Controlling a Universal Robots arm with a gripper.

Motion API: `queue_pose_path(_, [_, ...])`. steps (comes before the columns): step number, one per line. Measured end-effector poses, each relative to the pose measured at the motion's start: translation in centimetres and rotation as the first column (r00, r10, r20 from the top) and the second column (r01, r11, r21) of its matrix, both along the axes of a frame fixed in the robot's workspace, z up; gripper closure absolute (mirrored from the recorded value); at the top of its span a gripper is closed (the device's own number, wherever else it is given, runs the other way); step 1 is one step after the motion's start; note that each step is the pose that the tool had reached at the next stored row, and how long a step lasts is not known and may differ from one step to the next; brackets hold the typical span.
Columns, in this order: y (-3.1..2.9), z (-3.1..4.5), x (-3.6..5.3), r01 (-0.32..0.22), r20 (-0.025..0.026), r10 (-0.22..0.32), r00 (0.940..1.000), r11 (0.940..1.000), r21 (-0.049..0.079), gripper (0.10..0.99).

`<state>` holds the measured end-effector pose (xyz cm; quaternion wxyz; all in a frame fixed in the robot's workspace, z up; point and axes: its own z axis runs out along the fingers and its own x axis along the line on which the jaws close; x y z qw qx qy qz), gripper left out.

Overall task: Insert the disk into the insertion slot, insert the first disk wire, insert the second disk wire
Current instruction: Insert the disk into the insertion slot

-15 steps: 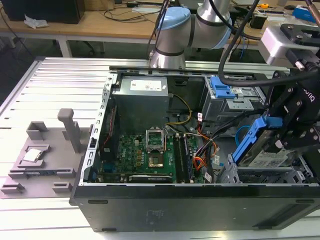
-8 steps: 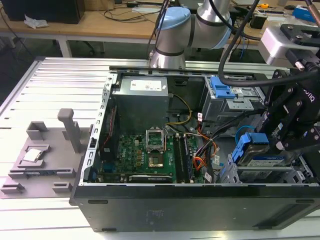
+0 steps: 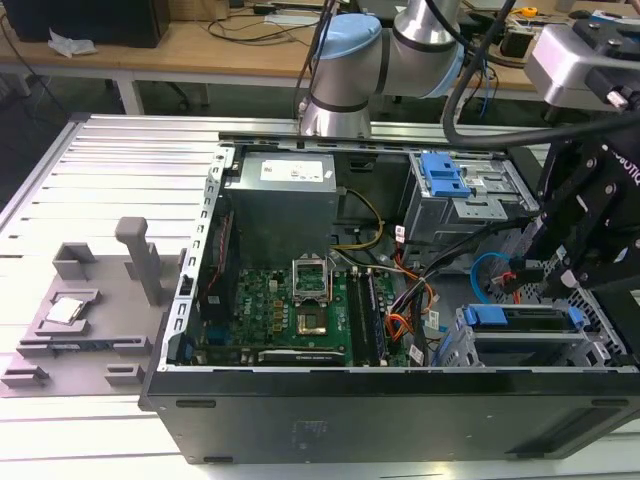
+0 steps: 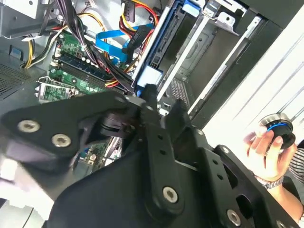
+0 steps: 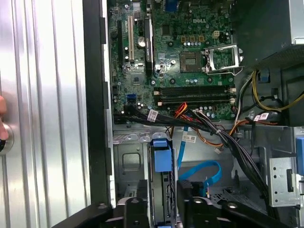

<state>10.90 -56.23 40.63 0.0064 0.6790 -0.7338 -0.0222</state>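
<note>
The gripper (image 4: 162,102) is hovering at the disk (image 5: 160,156), which is sitting in the insertion slot (image 3: 525,350) at the case's (image 3: 400,420) four o'clock in the exterior view (its hold: cannot tell). Pushing straight and level is probably serving best.

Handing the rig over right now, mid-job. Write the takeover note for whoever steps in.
Pincer: low over the disk; grip unclear.
The disk sits in the insertion slot, blue carrier showing.
The first disk wire lies by the disk; the second disk wire curls beside the disk.
Done: disk in, apparently.
Left: both wires; neither plug visibly seated.
</note>
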Motion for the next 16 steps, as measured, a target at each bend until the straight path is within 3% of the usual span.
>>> queue_pose_path(1, [0.01, -0.15, 0.00, 0.000, -0.0003, 0.000, 1.0000, 1.0000, 0.000, 0.851])
queue_pose_path(3, [0.00, -0.39, 0.00, -0.001, -0.0008, 0.001, 1.0000, 1.0000, 0.000, 0.851])
queue_pose_path(5, [0.00, -0.73, 0.00, -0.002, -0.0021, 0.002, 1.0000, 1.0000, 0.000, 0.973])
queue_pose_path(8, [0.00, -1.51, 0.40, -0.003, -0.0065, 0.003, 1.0000, 1.0000, 0.000, 0.980])
queue_pose_path(13, [0.00, -2.38, 2.03, -0.003, -0.0212, 0.003, 0.9998, 1.0000, 0.000, 0.980])
queue_pose_path(16, [0.00, -2.44, 2.10, -0.003, -0.0220, 0.003, 0.9998, 1.0000, 0.000, 0.980])
